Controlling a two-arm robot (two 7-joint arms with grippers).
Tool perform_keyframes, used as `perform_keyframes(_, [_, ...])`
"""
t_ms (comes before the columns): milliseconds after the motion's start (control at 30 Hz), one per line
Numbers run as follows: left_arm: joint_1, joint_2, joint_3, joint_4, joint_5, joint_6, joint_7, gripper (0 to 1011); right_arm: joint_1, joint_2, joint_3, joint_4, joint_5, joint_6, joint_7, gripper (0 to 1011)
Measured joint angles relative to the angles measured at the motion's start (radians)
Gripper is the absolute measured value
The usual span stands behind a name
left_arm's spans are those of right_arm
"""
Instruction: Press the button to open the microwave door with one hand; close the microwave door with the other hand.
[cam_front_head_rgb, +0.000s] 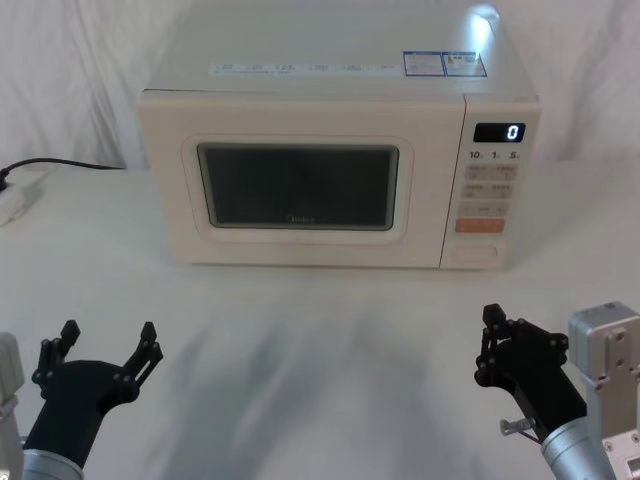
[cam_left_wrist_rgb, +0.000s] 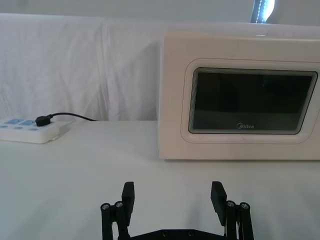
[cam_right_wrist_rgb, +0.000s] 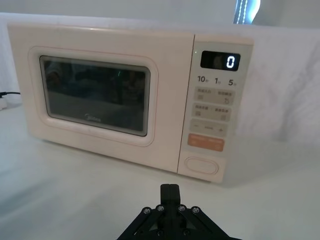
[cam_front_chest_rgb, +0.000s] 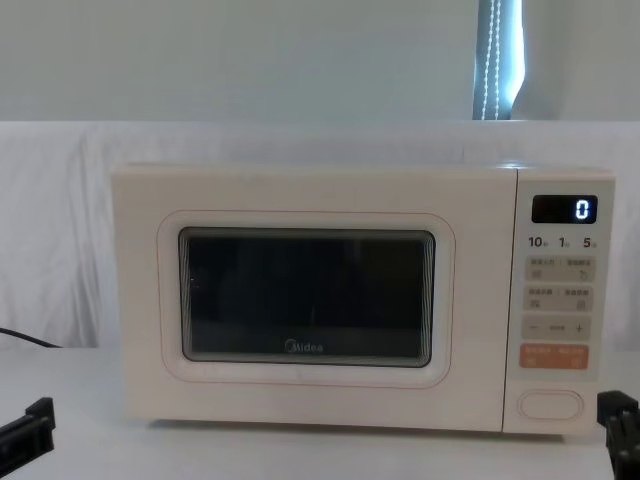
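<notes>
Head view, microwave: it stands toward the far edge of the bench (cam_front_head_rgb: 300, 330), which is draped in white cloth.
Head view, microwave door (cam_front_head_rgb: 300, 190): flush with the cabinet, dark window in the middle, no gap showing.
Head view, button (cam_front_head_rgb: 472, 254): lowest key of the control panel, under the orange key (cam_front_head_rgb: 480, 225); display (cam_front_head_rgb: 499, 132) reads 0.
Head view, left gripper (cam_front_head_rgb: 108, 345): near the bench's near-left corner, fingers spread wide, holding nothing, well apart from the door.
Head view, right gripper (cam_front_head_rgb: 491, 345): near the bench's near-right corner, fingers pressed together, holding nothing, short of the button.
Head view, power strip (cam_front_head_rgb: 15, 200): at the bench's left edge with a black cable plugged in.

Left wrist view, left gripper (cam_left_wrist_rgb: 172, 197): both pads upright with a broad gap between them, above bare bench.
Left wrist view, microwave door (cam_left_wrist_rgb: 250, 100): ahead of the gripper, "Midea" logo under the window.
Left wrist view, power strip (cam_left_wrist_rgb: 29, 131): lies beside the microwave.

Right wrist view, right gripper (cam_right_wrist_rgb: 171, 192): fingertips meet in one narrow block, pointed toward the panel.
Right wrist view, button (cam_right_wrist_rgb: 202, 165): untouched, just under the orange key (cam_right_wrist_rgb: 206, 142).

Chest view, microwave door (cam_front_chest_rgb: 305, 295): shut, facing the camera.
Chest view, button (cam_front_chest_rgb: 551, 404): at the panel's bottom.
Chest view, right gripper (cam_front_chest_rgb: 622, 430): a tip beside the button, not touching.
Chest view, left gripper (cam_front_chest_rgb: 25, 430): a tip low by the bench's left side.
</notes>
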Motion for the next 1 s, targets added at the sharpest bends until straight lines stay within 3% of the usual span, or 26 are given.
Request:
perform_keyframes(467, [0.000,0.000,0.000,0.000,0.000,0.000,0.000,1001,0.062,-0.045,0.035,0.017,-0.037,0.050,0.017,0])
perform_keyframes(700, [0.000,0.000,0.000,0.000,0.000,0.000,0.000,1001,0.135,-0.076,0.054,0.073,-0.056,0.133,0.027,0])
perform_keyframes(1000, [0.000,0.000,0.000,0.000,0.000,0.000,0.000,1001,0.221,-0.091,0.071,0.160,-0.080,0.176,0.062,0])
